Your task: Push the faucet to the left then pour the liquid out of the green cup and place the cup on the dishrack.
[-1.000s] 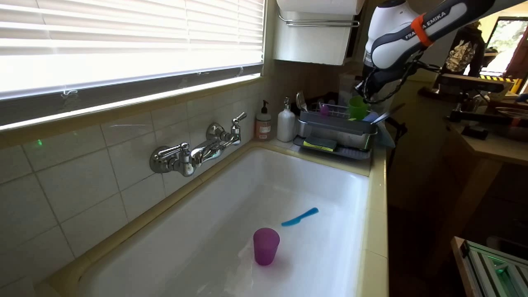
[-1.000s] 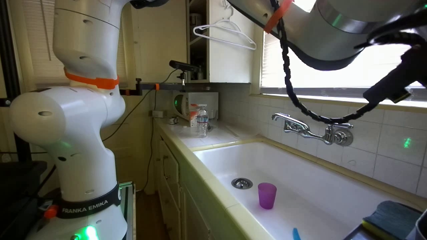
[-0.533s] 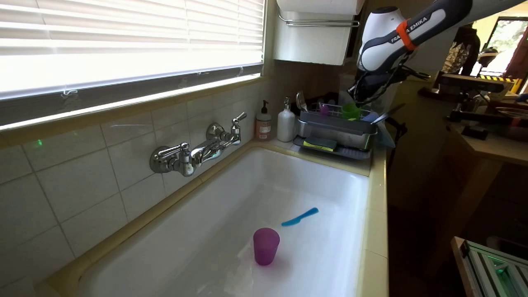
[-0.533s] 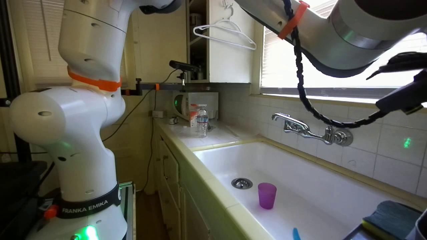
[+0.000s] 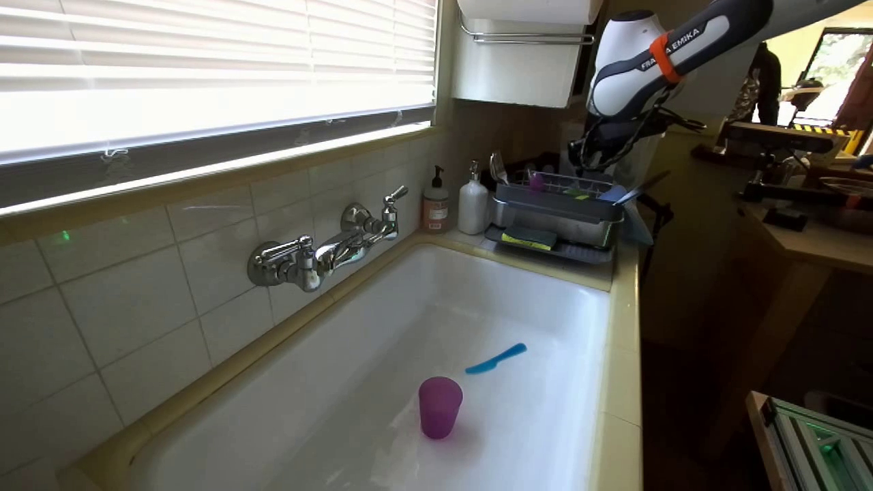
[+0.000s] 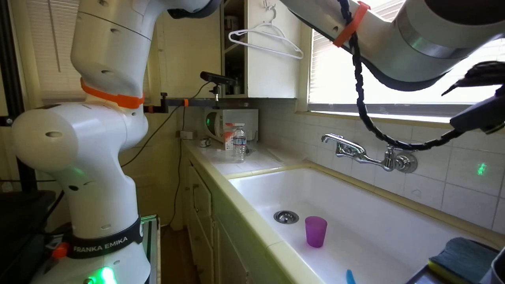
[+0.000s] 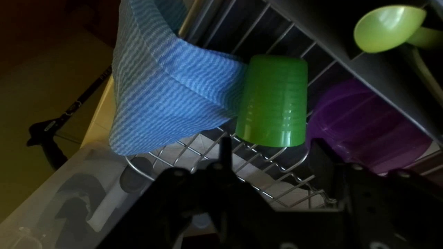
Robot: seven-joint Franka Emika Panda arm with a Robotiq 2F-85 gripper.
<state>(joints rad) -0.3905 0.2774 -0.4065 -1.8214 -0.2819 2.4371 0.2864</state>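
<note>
tool (image 7: 273, 149) hangs over the dishrack (image 5: 545, 204), its fingers (image 7: 225, 152) spread apart in the wrist view, with a gap showing on either side of the green cup (image 7: 273, 102). the cup sits inside the rack, just ahead of the fingertips; its side wall is what shows, and i can't tell whether it is tilted or standing mouth down. in that view a blue striped cloth (image 7: 180, 79) drapes down right beside the cup's left edge, and a purple dish (image 7: 363, 128) sits at its right, partly hidden by one finger. up in the corner is a yellow-green spoon (image 7: 389, 29).

the arm (image 5: 627, 82) reaches in from the upper right in an exterior view. the faucet (image 6: 355, 152) shows in both exterior views, fixed to the tiled wall, its spout running along the tiles above the sink (image 5: 327, 409). in the sink a purple cup (image 5: 440, 409) stands upright between a blue knife (image 5: 496, 359) and the drain (image 6: 286, 217). a sponge (image 5: 528, 237) lies on the dark tray (image 5: 583, 254) at the foot of the rack, and two pump bottles (image 5: 472, 208) stand side by side near it. past the sink, a water bottle (image 6: 239, 146) stands on the surface (image 6: 260, 159) in front of a microwave (image 6: 236, 115).
</note>
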